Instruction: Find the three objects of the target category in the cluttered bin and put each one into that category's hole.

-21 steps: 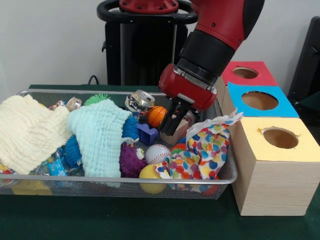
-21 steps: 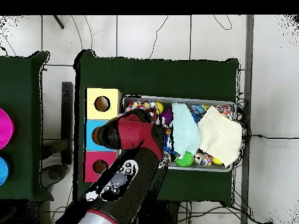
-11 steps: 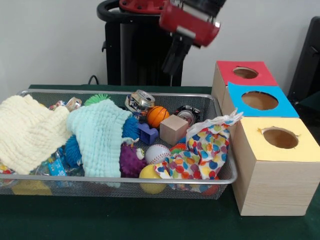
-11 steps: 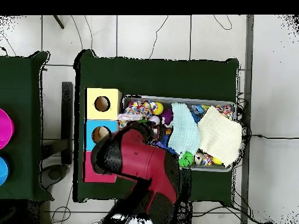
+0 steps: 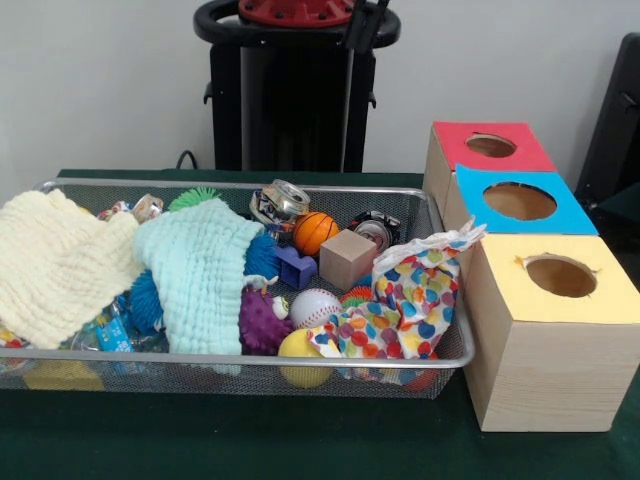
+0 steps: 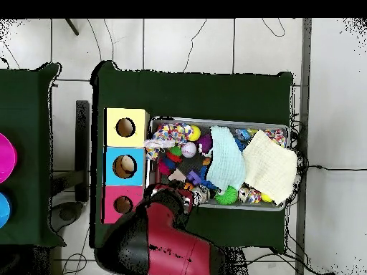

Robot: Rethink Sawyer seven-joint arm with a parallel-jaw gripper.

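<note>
We cannot tell the fingers' state; the arm (image 6: 161,240) hides them at the bin's (image 6: 283,129) seven o'clock corner.

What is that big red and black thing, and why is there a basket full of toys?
That red and black thing is a robot arm. One picture looks across the table at the robot's black stand; the other looks straight down from above. On the green table sits a wire basket, the bin, stuffed with a baseball, a little basketball, a wooden block, crushed cans, spiky balls and three cloths. Beside it stand three wooden boxes with red, blue and yellow tops. Each has a round hole, like the hole in the red one, to drop things through. I can't make out its claw, and nothing looks picked up.
</note>
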